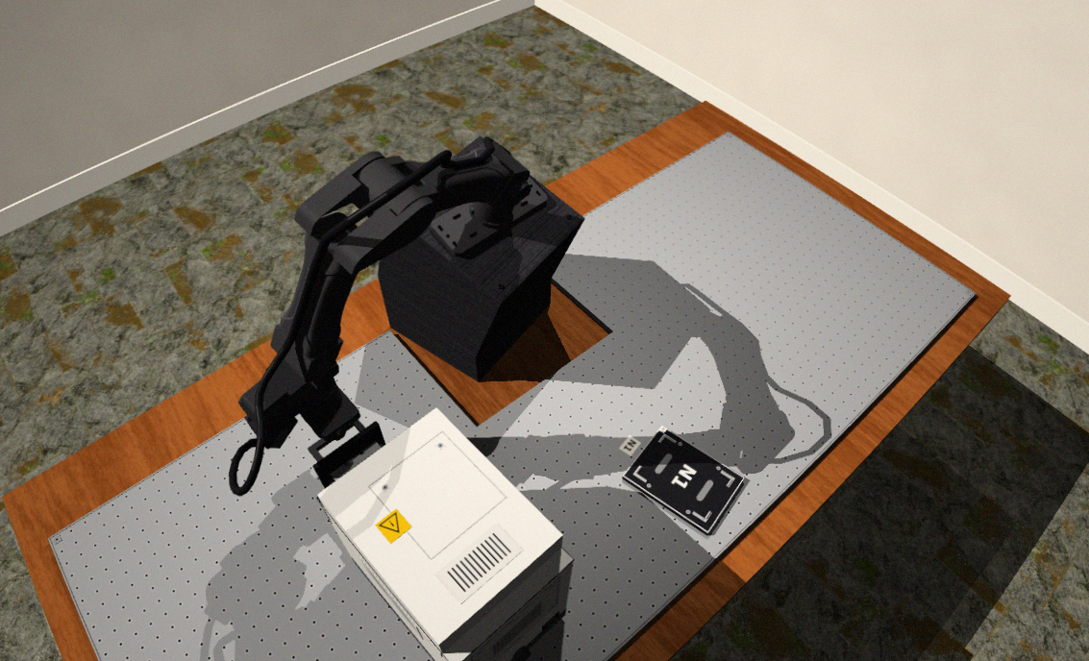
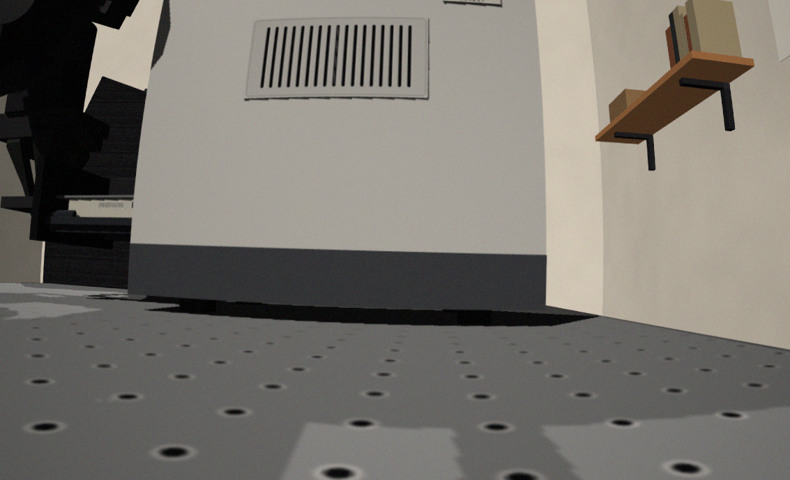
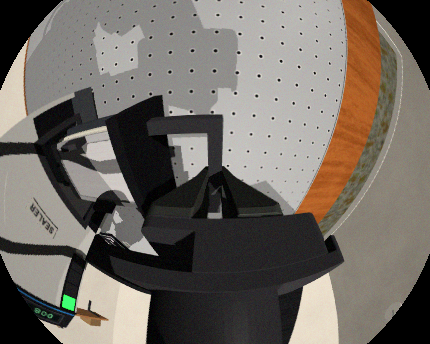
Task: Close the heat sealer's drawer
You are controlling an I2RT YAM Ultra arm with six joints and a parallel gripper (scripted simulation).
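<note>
Drawer (image 1: pixel 371 443) (image 2: pixel 37 208) (image 3: pixel 142 150) just beyond my gripper (image 1: pixel 333 440) (image 2: pixel 26 192) (image 3: pixel 215 172), which grasps its handle (image 1: pixel 315 452) (image 2: pixel 16 203) (image 3: pixel 215 142), wants a straight, gentle push, sparing the sealer (image 1: pixel 450 508) (image 2: pixel 338 167) (image 3: pixel 16 200).

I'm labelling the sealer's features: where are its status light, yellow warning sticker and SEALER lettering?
Status light (image 3: pixel 69 302): wrist view, middle of the green face.
Yellow warning sticker (image 1: pixel 393 525): top view, sticker's middle.
SEALER lettering (image 3: pixel 43 218): wrist view, mid-word.
</note>
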